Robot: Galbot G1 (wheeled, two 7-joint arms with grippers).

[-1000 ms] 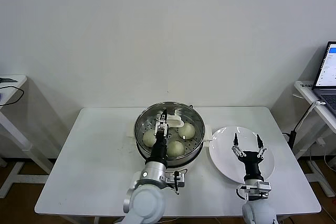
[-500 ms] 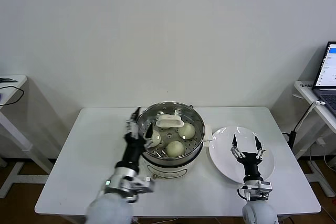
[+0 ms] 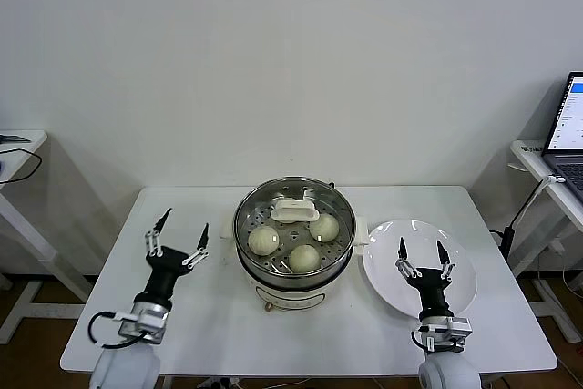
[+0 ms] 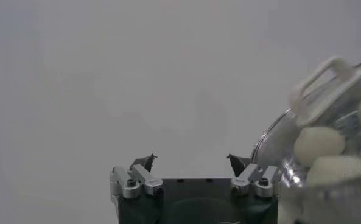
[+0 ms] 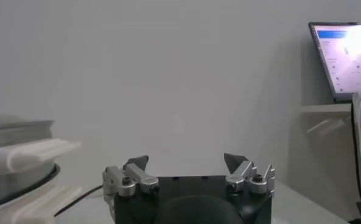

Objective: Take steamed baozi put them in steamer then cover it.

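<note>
The steamer [image 3: 293, 295] stands mid-table with the glass cover [image 3: 294, 210] resting on it. Three baozi [image 3: 263, 240] show through the glass; a fourth is hidden. My left gripper [image 3: 187, 220] is open and empty over the table, left of the steamer and apart from it. In the left wrist view my left gripper [image 4: 191, 158] has its jaws wide apart, with the cover's handle [image 4: 323, 85] and baozi [image 4: 317, 143] off to one side. My right gripper [image 3: 420, 243] is open and empty above the white plate [image 3: 383, 271]; it also shows in the right wrist view [image 5: 186, 157].
The white table [image 3: 182, 316] has bare room left of the steamer. The plate lies right of the steamer, close to its side handle. A laptop [image 3: 569, 125] sits on a side table at the far right. The steamer's edge [image 5: 10, 131] shows in the right wrist view.
My left gripper moved away from the cover's handle, leaving the cover on the steamer, and drew back to the left over the table. My right gripper barely moved.
</note>
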